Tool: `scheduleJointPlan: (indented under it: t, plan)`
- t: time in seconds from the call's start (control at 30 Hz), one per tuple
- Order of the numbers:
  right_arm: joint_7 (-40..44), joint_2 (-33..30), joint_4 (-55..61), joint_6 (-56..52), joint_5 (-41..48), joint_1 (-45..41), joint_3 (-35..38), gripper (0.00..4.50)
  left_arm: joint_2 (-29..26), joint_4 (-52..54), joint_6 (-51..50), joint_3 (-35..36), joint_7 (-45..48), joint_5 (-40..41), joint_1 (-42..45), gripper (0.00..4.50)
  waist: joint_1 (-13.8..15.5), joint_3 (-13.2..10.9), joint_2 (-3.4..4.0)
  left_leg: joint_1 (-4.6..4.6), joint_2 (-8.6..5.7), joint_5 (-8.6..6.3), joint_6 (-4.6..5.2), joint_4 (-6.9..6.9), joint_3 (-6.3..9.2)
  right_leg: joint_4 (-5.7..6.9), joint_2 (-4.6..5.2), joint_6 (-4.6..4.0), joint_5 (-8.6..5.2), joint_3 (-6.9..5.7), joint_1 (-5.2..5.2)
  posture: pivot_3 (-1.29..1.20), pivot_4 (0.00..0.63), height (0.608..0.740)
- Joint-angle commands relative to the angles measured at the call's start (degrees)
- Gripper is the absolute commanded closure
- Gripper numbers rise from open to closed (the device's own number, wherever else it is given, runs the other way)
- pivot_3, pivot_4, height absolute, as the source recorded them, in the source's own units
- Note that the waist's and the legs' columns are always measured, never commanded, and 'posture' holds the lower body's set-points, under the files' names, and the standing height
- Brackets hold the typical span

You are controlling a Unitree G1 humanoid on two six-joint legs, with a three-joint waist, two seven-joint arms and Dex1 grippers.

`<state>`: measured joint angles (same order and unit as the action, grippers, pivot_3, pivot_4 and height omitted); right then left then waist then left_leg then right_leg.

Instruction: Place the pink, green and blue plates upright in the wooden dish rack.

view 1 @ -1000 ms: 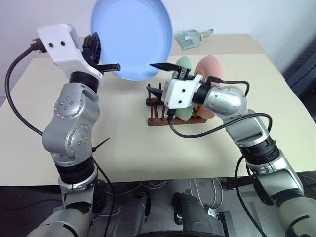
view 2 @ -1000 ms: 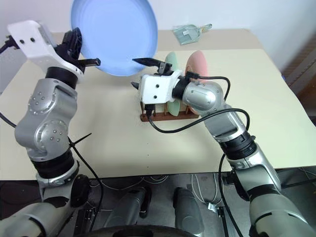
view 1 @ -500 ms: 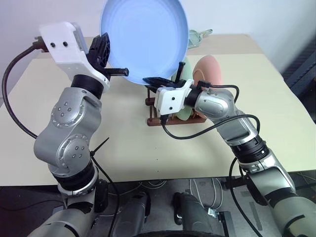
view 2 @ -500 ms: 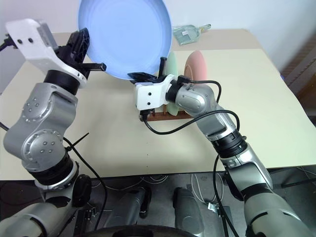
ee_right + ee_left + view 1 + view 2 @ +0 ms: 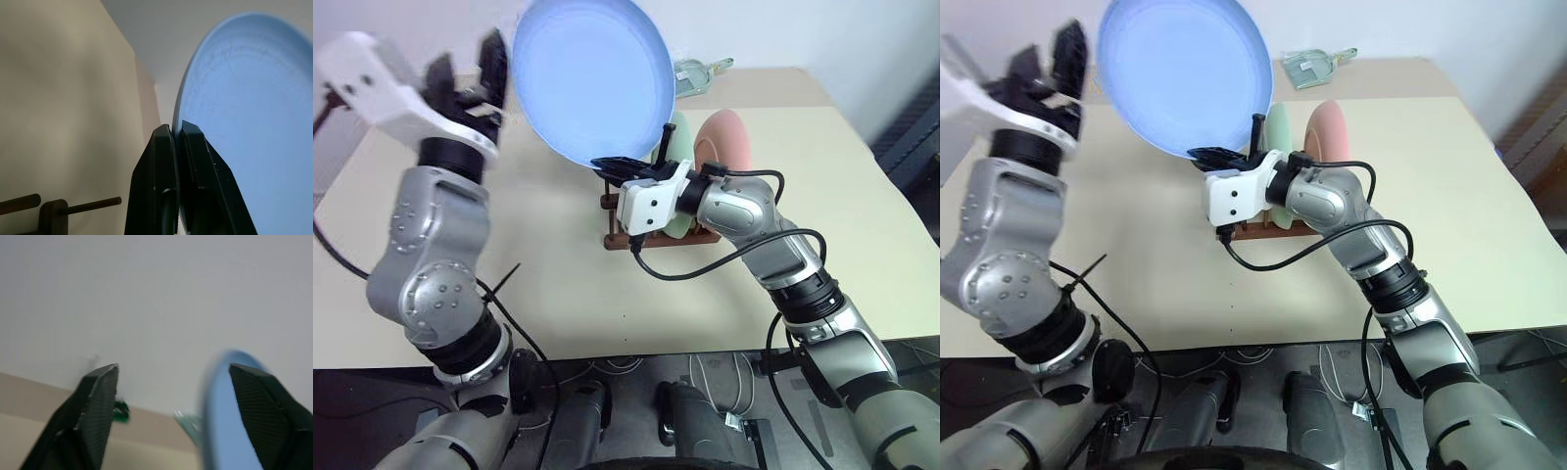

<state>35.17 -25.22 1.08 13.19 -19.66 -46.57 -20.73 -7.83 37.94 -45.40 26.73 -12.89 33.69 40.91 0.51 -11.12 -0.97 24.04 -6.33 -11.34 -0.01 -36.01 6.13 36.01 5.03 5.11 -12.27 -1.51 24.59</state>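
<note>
Pink plate [image 5: 729,137] and green plate [image 5: 678,134] already stand in my wooden dish rack [image 5: 625,235]. Right gripper [image 5: 628,166] pinches the blue plate [image 5: 592,78]; left gripper [image 5: 470,73] is spread. Slotting remains.

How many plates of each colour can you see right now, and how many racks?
Blue plate: 1, held up at its rim by the right gripper
Green plate: 1, upright in the rack
Pink plate: 1, upright in the rack
Wooden dish rack: 1
Total: 4 things, 3 plates and 1 rack
</note>
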Motion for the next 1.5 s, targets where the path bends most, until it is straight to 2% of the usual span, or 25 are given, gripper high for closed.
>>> scheduleJointPlan:
  t: [0.03,0.13,0.27,0.37,0.47,0.57,0.73,1.03,1.5]
  plan:
    - [-0.5,2.1,2.4,0.4,4.8,-2.3,3.6,4.50,-6.5,-2.8,4.4,5.1,1.2,-1.6,0.0,1.03,-0.1,0.0,-0.01,0.00,0.00,0.02,-0.02,0.00,-0.01,0.01,0.00,-0.01,0.00,0.00,0.00,0.00,0.150,0.740]
    - [0.4,3.9,3.5,-1.4,9.4,-2.7,5.4,4.50,-12.9,-6.3,6.8,6.7,4.2,-3.7,-3.0,1.03,-0.4,0.0,0.00,-0.05,0.04,0.08,-0.12,0.08,-0.01,0.01,-0.05,-0.06,0.04,0.03,0.02,0.00,0.150,0.740]
    - [2.4,7.3,7.1,-7.8,18.5,-2.8,7.9,4.50,-20.0,-9.3,8.2,4.9,12.3,-4.9,-10.7,1.03,-0.3,0.0,0.01,-0.09,0.05,0.05,-0.07,0.12,0.00,0.01,-0.05,-0.08,0.04,0.05,0.00,0.00,0.150,0.740]
    - [3.3,11.3,13.7,-20.9,33.8,-1.8,11.6,4.50,-23.1,-9.4,10.9,1.7,22.4,-5.0,-21.2,1.03,-0.5,0.0,0.04,-0.09,0.07,-0.09,0.15,0.13,0.01,0.00,-0.05,-0.11,0.05,0.13,0.01,0.00,0.150,0.740]
    - [1.7,13.3,18.7,-34.1,47.2,-0.5,15.5,4.50,-24.7,-8.0,13.3,-2.8,30.2,-5.0,-29.6,1.03,-0.3,0.0,0.03,-0.11,0.10,-0.11,0.14,0.23,0.01,0.00,-0.05,-0.24,0.03,0.19,0.04,0.00,0.150,0.740]
    - [-3.4,15.6,21.9,-45.1,58.0,1.4,18.5,4.50,-23.7,-5.3,15.0,-7.5,35.7,-3.5,-36.0,1.03,-0.2,0.0,0.04,-0.13,0.15,-0.19,0.02,0.28,0.01,-0.02,-0.02,-0.43,-0.01,0.19,0.06,0.00,0.150,0.740]
    - [-14.0,17.9,24.1,-58.0,70.8,4.3,23.1,4.50,-24.8,-1.7,16.7,-14.3,43.4,-3.9,-44.8,1.03,-0.4,0.0,0.09,-0.18,0.19,-0.20,0.00,0.62,-0.06,-0.03,0.01,-0.64,-0.11,0.34,0.25,0.00,0.150,0.740]
    - [-27.0,20.6,23.3,-64.6,85.1,5.5,28.1,4.50,-25.5,0.2,15.8,-17.2,46.6,-3.6,-47.0,1.03,-1.1,0.0,0.19,-0.18,0.24,-0.09,0.10,0.82,-0.11,-0.02,-0.01,-0.76,-0.17,0.42,0.41,0.00,0.150,0.740]
    - [-34.7,20.4,17.0,-65.0,92.3,6.1,28.9,4.50,-25.0,0.4,16.0,-18.1,46.3,-3.4,-46.3,1.03,-1.3,0.0,0.20,-0.18,0.24,-0.07,0.13,0.82,-0.11,-0.05,-0.02,-0.75,-0.17,0.42,0.40,0.00,0.150,0.740]
